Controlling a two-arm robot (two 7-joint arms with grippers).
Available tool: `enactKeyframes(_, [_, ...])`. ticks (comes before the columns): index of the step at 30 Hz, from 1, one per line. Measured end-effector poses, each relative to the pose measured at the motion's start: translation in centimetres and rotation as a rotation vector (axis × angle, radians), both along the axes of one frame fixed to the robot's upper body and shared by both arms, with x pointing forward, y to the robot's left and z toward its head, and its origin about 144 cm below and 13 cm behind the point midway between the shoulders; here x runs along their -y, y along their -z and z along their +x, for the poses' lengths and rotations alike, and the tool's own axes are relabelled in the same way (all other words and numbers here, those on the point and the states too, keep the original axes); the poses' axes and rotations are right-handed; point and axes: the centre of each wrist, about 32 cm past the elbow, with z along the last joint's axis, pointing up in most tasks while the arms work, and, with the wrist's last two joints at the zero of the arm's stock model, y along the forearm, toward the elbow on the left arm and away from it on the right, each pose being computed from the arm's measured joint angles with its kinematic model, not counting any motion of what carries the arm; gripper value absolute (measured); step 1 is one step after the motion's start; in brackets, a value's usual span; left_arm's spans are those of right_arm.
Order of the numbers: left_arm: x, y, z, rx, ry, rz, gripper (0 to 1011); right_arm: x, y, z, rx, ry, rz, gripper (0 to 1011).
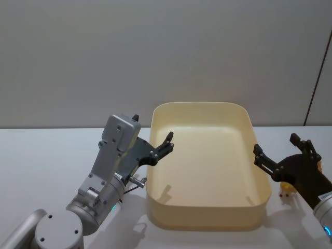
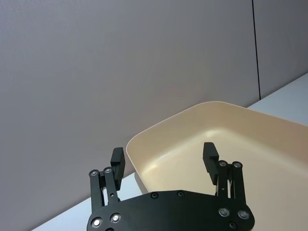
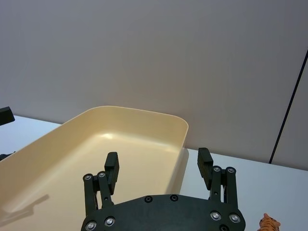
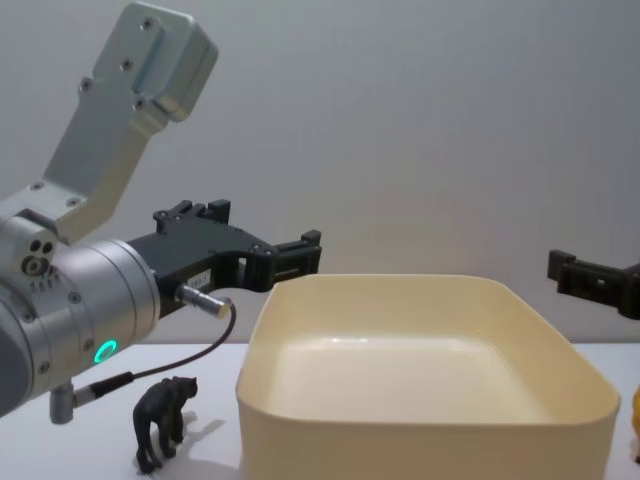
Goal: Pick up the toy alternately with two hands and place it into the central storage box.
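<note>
The cream-yellow central storage box (image 1: 199, 105) stands mid-table with nothing inside; its rim (image 2: 159, 130) (image 3: 134, 111) and front wall (image 4: 420, 440) also show. My left gripper (image 1: 152, 128) hangs open and empty over the box's left rim, also seen at the left gripper (image 2: 163, 154) (image 4: 265, 235). On the other side, my right gripper (image 1: 276, 144) (image 3: 158, 159) is open and empty above the table, just beside the box's right wall. An orange striped toy tiger (image 1: 286, 190) (image 3: 269, 224) stands on the table under it. A black toy animal (image 4: 165, 420) stands left of the box, below the left arm.
The white table (image 1: 41, 155) ends at a plain grey wall. The left arm's silver wrist with a green ring light (image 4: 103, 351) and a cable sit low at the box's left side.
</note>
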Motion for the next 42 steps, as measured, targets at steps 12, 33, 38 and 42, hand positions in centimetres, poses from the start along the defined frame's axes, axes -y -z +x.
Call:
enactKeyframes(12, [0.0, 0.0, 0.0, 0.000, 0.000, 0.000, 1001, 0.0, 0.0, 0.0, 0.000, 0.000, 0.000, 1000])
enactKeyframes(33, [-0.1, 0.0, -0.1, -0.003, -0.006, 0.000, 1001, 0.0, 0.0, 0.0, 0.000, 0.000, 0.000, 1001])
enactKeyframes(38, [-0.3, 0.0, -0.7, -0.012, -0.035, -0.004, 1001, 0.0, 0.0, 0.0, 0.000, 0.000, 0.000, 1001])
enactKeyframes(42, [-0.6, 0.0, -1.4, -0.024, -0.066, -0.009, 1000, 0.0, 0.0, 0.0, 0.000, 0.000, 0.000, 1001])
